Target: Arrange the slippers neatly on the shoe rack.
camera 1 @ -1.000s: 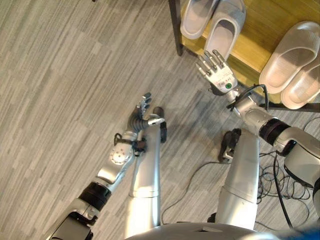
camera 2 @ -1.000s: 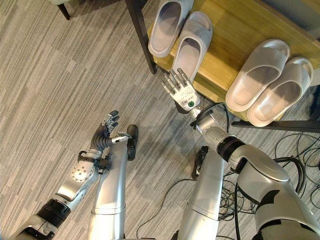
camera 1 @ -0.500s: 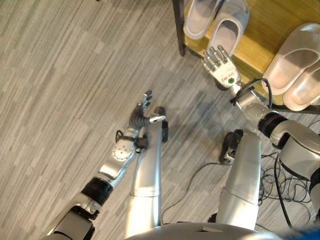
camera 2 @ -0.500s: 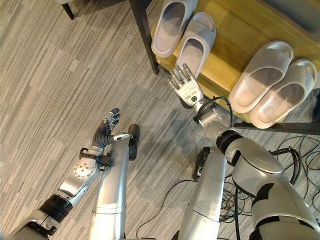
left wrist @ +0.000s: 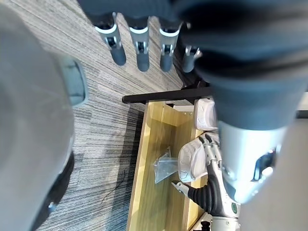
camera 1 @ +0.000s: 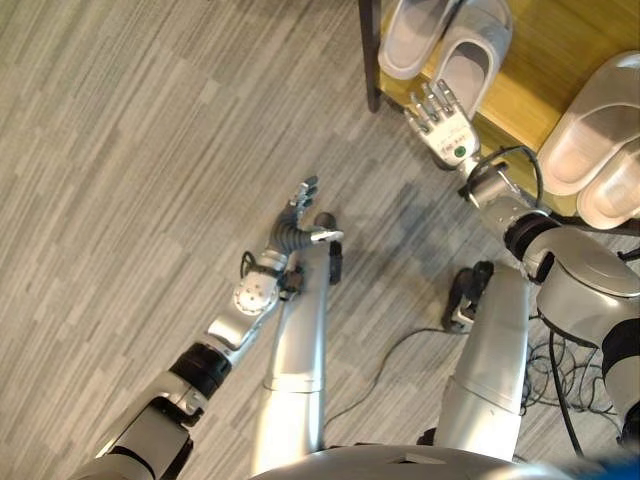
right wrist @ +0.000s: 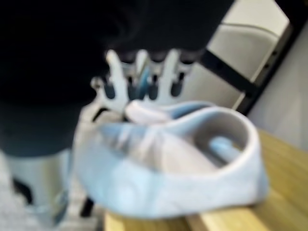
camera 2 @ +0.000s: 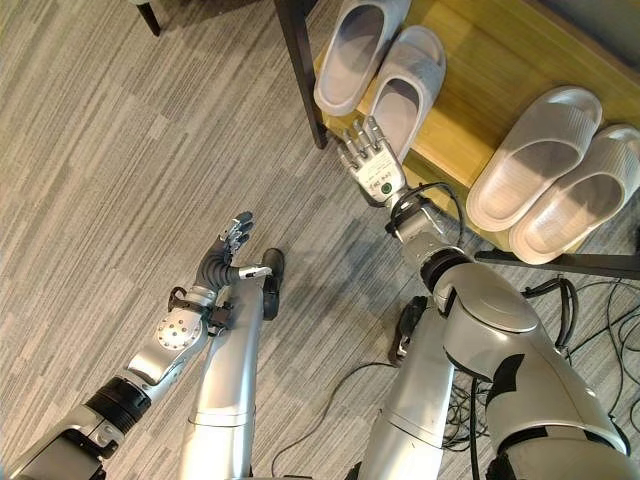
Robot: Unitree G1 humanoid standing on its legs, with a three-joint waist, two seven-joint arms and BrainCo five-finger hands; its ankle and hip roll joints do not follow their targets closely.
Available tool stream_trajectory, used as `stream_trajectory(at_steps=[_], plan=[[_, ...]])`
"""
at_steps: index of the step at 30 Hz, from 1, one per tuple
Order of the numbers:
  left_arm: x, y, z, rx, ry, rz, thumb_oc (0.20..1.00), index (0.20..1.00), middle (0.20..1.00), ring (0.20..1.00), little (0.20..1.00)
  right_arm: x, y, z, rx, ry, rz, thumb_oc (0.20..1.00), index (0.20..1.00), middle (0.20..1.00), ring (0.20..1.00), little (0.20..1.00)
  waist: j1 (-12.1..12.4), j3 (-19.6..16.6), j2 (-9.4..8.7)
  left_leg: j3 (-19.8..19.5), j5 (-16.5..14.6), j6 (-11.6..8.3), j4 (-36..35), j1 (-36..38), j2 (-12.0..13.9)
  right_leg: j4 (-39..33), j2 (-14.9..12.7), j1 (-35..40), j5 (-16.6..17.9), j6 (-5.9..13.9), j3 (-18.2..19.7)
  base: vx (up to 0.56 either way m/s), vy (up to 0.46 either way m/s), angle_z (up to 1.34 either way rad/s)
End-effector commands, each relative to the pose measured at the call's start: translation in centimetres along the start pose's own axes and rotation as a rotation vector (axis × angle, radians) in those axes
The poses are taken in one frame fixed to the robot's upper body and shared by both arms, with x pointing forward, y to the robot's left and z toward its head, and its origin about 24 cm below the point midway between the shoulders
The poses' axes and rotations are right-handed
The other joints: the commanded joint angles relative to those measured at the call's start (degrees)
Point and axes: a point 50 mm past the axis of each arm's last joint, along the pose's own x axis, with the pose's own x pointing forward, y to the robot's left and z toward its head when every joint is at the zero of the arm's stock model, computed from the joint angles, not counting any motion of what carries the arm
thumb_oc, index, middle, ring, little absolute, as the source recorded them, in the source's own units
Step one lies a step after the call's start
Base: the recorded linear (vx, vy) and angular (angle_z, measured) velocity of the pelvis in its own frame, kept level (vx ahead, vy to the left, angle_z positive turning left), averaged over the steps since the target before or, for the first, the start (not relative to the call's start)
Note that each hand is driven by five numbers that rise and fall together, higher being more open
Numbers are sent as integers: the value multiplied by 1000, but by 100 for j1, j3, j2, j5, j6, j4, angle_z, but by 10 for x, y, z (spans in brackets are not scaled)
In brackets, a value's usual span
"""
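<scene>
Four slippers already stand on the wooden shoe rack [camera 2: 470,60]: a light grey pair [camera 2: 380,75] at its left front corner, beside the black leg [camera 2: 300,70], and a beige pair [camera 2: 555,190] at the front edge further right. The right hand [camera 2: 370,165], fingers straight and spread, touches the heel of the inner grey slipper [camera 2: 405,90], probably a last alignment. The left hand [camera 2: 225,255] hangs loosely open above the floor [camera 2: 120,160], holding nothing.

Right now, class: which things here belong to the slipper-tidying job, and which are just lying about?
Belonging to the job:
- grey slipper pair
- pale slipper pair
- wooden shoe rack
- right hand, fingers straight at the nearer grey slipper's heel
- left hand, idle over the floor

Lying about:
- clear plastic bag on the shelf
</scene>
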Motion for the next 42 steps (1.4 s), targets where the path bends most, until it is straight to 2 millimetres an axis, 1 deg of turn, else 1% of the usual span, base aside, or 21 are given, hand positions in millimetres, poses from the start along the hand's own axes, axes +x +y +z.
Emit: stream_trajectory(at_steps=[1, 3, 4, 6, 8, 10, 14, 15, 17, 20, 22, 23, 25, 29, 32, 33, 34, 35, 39, 40, 42], plan=[[-5, 2, -9, 70, 6, 13, 1000, 1000, 1000, 1000, 1000, 24, -19, -43, -116, 127, -73, 1000, 1000, 1000, 1000, 1000, -50, 185, 111, -198, -405, -578, -153, 215, 408, -233, -113, -230, 1711, -68, 240, 17, 15, 6], [-4, 3, -8, 70, 3, 14, 1000, 1000, 1000, 1000, 1000, 22, -18, -44, -117, 128, -71, 1000, 1000, 1000, 1000, 1000, -43, 195, 111, -188, -396, -589, -152, 215, 402, -248, -115, -230, 1722, -75, 250, 5, 5, 2], [-2, 3, -8, 73, 1, 20, 1000, 1000, 1000, 1000, 1000, 23, -20, -49, -115, 152, -90, 1000, 1000, 1000, 1000, 1000, -33, 183, 117, -174, -397, -582, -176, 215, 409, -279, -123, -230, 1719, -74, 262, 0, 0, 0], [-2, -1, -10, 63, 5, 20, 1000, 1000, 1000, 1000, 1000, 21, -19, -52, -107, 178, -111, 1000, 1000, 1000, 1000, 1000, -24, 175, 126, -153, -384, -583, -221, 215, 392, -320, -122, -230, 1731, -70, 266, 0, 0, 0], [-2, -9, -10, 61, 5, -2, 1000, 1000, 1000, 1000, 1000, 24, -25, -54, -91, 227, -165, 1000, 1000, 1000, 1000, 1000, -20, 165, 132, -132, -385, -582, -235, 215, 387, -349, -118, -230, 1722, -74, 283, 0, 0, 0], [-2, -10, -11, 63, 7, -10, 1000, 1000, 1000, 1000, 1000, 29, -31, -61, -100, 244, -191, 1000, 1000, 1000, 1000, 1000, 2, 132, 140, -146, -396, -574, -225, 215, 390, -356, -123, -230, 1707, -65, 282, 15, 9, 1], [-4, -13, -13, 48, 16, -20, 1000, 1000, 1000, 1000, 1000, 32, -36, -62, -43, 279, -240, 1000, 1000, 1000, 1000, 1000, 38, 91, 165, -154, -415, -556, -170, 215, 368, -319, -117, -230, 1698, -55, 281, 34, 21, 1], [-5, -14, -15, 66, 21, -38, 1000, 1000, 1000, 1000, 1000, 33, -37, -61, -39, 277, -249, 1000, 1000, 1000, 1000, 1000, 57, 77, 170, -172, -421, -561, -137, 215, 348, -289, -118, -230, 1688, -49, 280, 42, 17, 0], [-5, -13, -15, 75, 18, -38, 1000, 1000, 1000, 1000, 1000, 35, -40, -64, -49, 293, -258, 1000, 1000, 1000, 1000, 1000, 74, 65, 154, -162, -433, -557, -142, 215, 363, -291, -130, -230, 1679, -51, 296, 16, 1, 0], [-7, -14, -16, 82, 18, -45, 1000, 1000, 1000, 1000, 1000, 31, -35, -67, -78, 303, -234, 1000, 1000, 1000, 1000, 1000, 84, 72, 156, -161, -437, -559, -134, 215, 342, -288, -138, -230, 1673, -51, 298, 0, 0, 0], [-8, -13, -14, 89, 6, -49, 1000, 1000, 1000, 1000, 1000, 27, -32, -80, -130, 368, -186, 1000, 1000, 1000, 1000, 1000, 100, 76, 178, -162, -431, -561, -148, 215, 338, -274, -139, -230, 1656, -64, 300, 0, 0, 0], [-8, -13, -14, 89, 7, -49, 1000, 1000, 1000, 1000, 1000, 27, -32, -80, -129, 368, -186, 1000, 1000, 1000, 1000, 1000, 99, 75, 175, -163, -433, -562, -147, 215, 338, -272, -139, -230, 1655, -65, 298, 0, 0, 0], [-10, -12, -12, 100, -8, -58, 1000, 1000, 1000, 1000, 1000, 26, -30, -90, -172, 398, -142, 1000, 1000, 1000, 1000, 1000, 132, 95, 170, -157, -429, -575, -133, 215, 334, -251, -139, -230, 1668, -69, 305, 0, 0, 0], [-11, -12, -13, 99, -2, -56, 1000, 1000, 1000, 1000, 1000, 22, -26, -89, -166, 420, -100, 1000, 1000, 1000, 1000, 1000, 122, 84, 152, -160, -435, -570, -112, 215, 337, -240, -125, -230, 1665, -75, 308, 0, 0, 0], [-13, -13, -15, 95, 3, -56, 1000, 1000, 1000, 1000, 1000, 24, -28, -86, -130, 439, -127, 1000, 1000, 1000, 1000, 1000, 113, 92, 158, -157, -419, -585, -118, 215, 372, -245, -95, -230, 1677, -77, 307, 0, 0, 0], [-12, -15, -16, 97, 9, -55, 1000, 1000, 1000, 1000, 1000, 26, -30, -79, -87, 441, -163, 1000, 1000, 1000, 1000, 1000, 94, 61, 145, -165, -419, -580, -152, 215, 392, -286, -90, -230, 1678, -76, 278, 0, 0, 0], [-12, -14, -17, 97, 13, -49, 1000, 1000, 1000, 1000, 1000, 29, -34, -76, -64, 442, -192, 1000, 1000, 1000, 1000, 1000, 86, 43, 132, -173, -410, -584, -170, 215, 407, -313, -84, -230, 1684, -74, 261, 0, 0, 0], [-10, -12, -17, 93, 15, -36, 1000, 1000, 1000, 1000, 1000, 32, -38, -67, -24, 425, -241, 1000, 1000, 1000, 1000, 1000, 63, 36, 115, -180, -414, -581, -160, 215, 415, -316, -56, -230, 1666, -80, 258, 0, 0, 0], [-7, -8, -17, 94, 22, -5, 1000, 1000, 1000, 1000, 1000, 41, -54, -45, 90, 364, -366, 1000, 1000, 1000, 1000, 1000, -18, 8, 74, -206, -429, -573, -134, 215, 448, -308, -29, -230, 1637, -86, 238, 0, 0, 0], [-6, -8, -17, 93, 22, -3, 1000, 1000, 1000, 1000, 1000, 41, -57, -37, 131, 332, -392, 1000, 1000, 1000, 1000, 1000, -40, 15, 67, -210, -437, -559, -130, 215, 449, -305, -23, -230, 1617, -100, 232, 0, 0, 0], [-3, -7, -17, 99, 27, 10, 1000, 1000, 1000, 1000, 1000, 44, -67, -32, 175, 286, -460, 1000, 1000, 1000, 1000, 1000, -75, 17, 66, -226, -410, -567, -160, 215, 459, -347, -2, -230, 1620, -102, 226, -12, -4, -2]])
